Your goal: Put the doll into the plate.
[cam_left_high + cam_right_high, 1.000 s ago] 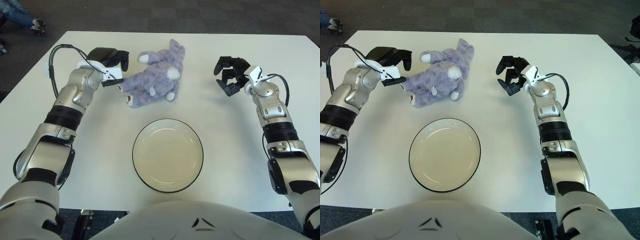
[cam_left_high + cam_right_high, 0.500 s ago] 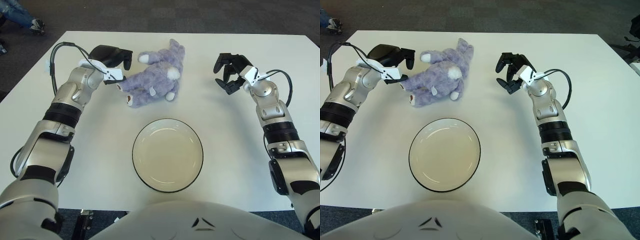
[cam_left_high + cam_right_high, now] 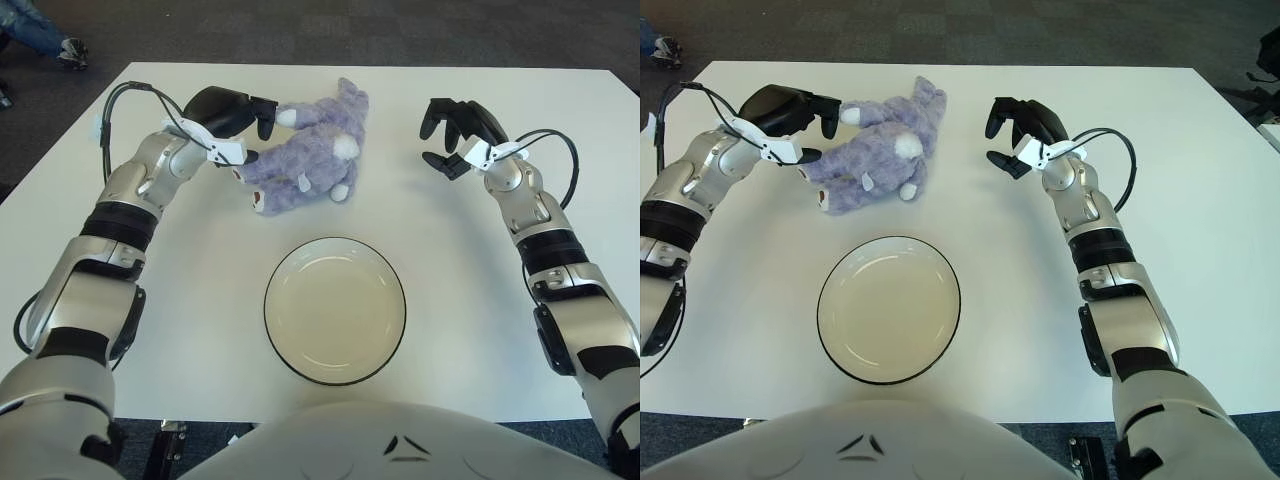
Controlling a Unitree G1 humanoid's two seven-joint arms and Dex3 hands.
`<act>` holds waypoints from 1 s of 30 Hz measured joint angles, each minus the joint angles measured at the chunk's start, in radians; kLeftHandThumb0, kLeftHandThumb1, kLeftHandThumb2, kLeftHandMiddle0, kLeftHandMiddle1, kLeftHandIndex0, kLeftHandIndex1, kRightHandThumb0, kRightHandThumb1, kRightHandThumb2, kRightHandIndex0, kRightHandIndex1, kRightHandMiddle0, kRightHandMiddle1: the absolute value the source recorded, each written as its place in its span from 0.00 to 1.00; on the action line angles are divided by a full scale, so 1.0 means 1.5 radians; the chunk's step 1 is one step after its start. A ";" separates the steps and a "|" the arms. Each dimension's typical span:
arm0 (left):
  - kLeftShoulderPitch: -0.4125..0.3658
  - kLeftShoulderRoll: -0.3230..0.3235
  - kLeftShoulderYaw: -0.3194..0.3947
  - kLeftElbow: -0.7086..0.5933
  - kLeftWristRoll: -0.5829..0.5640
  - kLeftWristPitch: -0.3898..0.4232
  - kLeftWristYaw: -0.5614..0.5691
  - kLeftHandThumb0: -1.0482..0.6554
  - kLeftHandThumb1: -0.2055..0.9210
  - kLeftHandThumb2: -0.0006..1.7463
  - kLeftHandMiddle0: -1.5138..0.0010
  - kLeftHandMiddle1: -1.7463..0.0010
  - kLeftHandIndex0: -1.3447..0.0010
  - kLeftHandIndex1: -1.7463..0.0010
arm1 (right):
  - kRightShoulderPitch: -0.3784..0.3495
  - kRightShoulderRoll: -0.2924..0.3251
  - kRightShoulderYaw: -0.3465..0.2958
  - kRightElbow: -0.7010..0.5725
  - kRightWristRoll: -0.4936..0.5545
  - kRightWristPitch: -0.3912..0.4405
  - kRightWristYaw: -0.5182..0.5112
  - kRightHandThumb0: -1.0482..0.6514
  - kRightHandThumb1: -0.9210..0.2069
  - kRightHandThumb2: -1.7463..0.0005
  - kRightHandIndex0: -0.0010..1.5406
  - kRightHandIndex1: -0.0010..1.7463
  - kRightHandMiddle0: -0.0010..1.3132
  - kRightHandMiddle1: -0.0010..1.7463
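On the far half of a broad white table (image 3: 200,320) lies the doll (image 3: 305,153) — a purple plush animal sprawled on its side, pale patches showing on its paws and muzzle, ears pointing toward the far edge. It sits on the bare tabletop, well clear of the plate (image 3: 335,310), which waits nearer the robot: a round cream dish with a thin dark rim, nothing in it.

Left hand (image 3: 238,120) is right up against the doll's left side, black fingers nearly closed, one finger curving over toward the top of the plush and another reaching in lower down. Nothing is clamped — the fingers bracket the toy's edge, and whether they touch the fur cannot be told from either eye. A black cable loops off the forearm behind it.

Right hand (image 3: 452,135) shows out to the right of the doll, well apart from it, fingers mostly closed and holding nothing, palm turned in toward the toy. Its own cable arcs back along the wrist.

Around the table the room is plain: dark grey carpet (image 3: 400,30) runs along the far side. In the upper left corner, someone's jeans and sneaker (image 3: 72,48) poke into view on the floor. Over at the right edge of the right eye view, a piece of dark equipment (image 3: 1268,60) stands beyond the table's corner.
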 measured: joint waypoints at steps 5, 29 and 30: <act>0.002 -0.001 0.007 -0.015 -0.019 0.005 -0.009 0.61 0.22 0.87 0.42 0.18 0.50 0.00 | -0.029 -0.007 0.018 0.028 -0.031 -0.030 -0.034 0.61 0.80 0.11 0.51 0.94 0.59 0.90; 0.105 -0.048 0.069 -0.225 -0.141 0.167 -0.118 0.61 0.40 0.80 0.53 0.03 0.70 0.00 | -0.045 -0.009 0.033 0.063 -0.045 -0.060 -0.046 0.61 0.77 0.12 0.48 0.94 0.56 0.93; 0.105 -0.049 0.069 -0.228 -0.141 0.171 -0.120 0.61 0.41 0.79 0.53 0.03 0.70 0.00 | -0.045 -0.009 0.034 0.064 -0.045 -0.062 -0.045 0.61 0.77 0.13 0.48 0.94 0.56 0.93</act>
